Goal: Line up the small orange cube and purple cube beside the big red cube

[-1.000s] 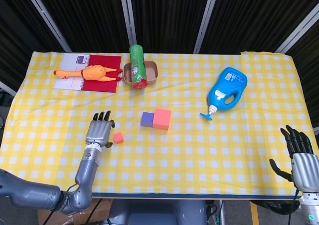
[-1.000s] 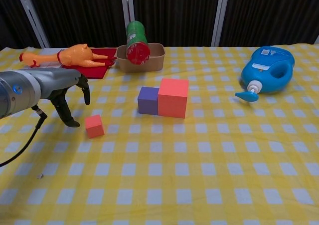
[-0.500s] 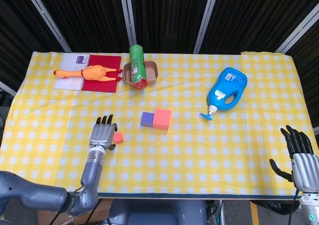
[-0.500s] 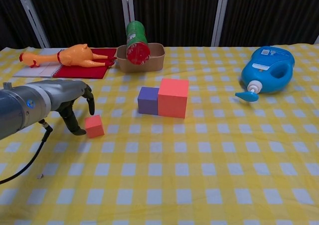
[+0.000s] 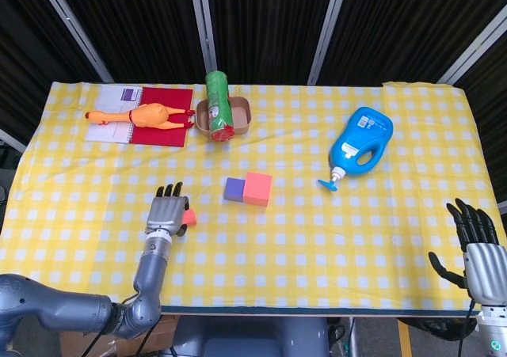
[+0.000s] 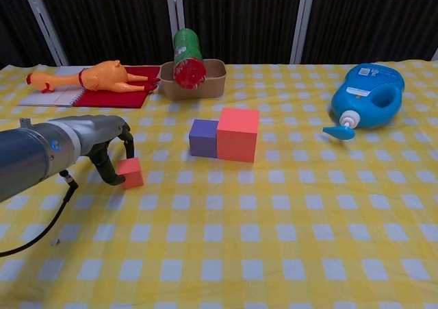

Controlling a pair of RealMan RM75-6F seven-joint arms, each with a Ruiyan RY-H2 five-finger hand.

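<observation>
The big red cube (image 5: pixel 257 189) (image 6: pixel 237 133) stands mid-table, and the purple cube (image 5: pixel 234 188) (image 6: pixel 203 137) touches its left side. Left of them and nearer the front, the small orange cube (image 5: pixel 189 217) (image 6: pixel 131 172) rests on the cloth. My left hand (image 5: pixel 168 209) (image 6: pixel 108 143) is right at the orange cube: the thumb touches its left face and a finger arches over its far side. The cube still sits on the table. My right hand (image 5: pixel 476 244) hangs off the table's front right corner with fingers spread and nothing in it; only the head view shows it.
At the back left a rubber chicken (image 5: pixel 146 115) (image 6: pixel 109 77) lies on a red notebook (image 5: pixel 168 131). A tan bowl (image 5: pixel 241 116) (image 6: pixel 213 76) holds a green can (image 5: pixel 218 104) (image 6: pixel 187 59). A blue bottle (image 5: pixel 362 143) (image 6: pixel 368 94) lies on its side at the right.
My left hand has slid right and toward the front, from beside the orange cube to touching it with fingers around it. The cube has not moved. The right hand stayed still.
</observation>
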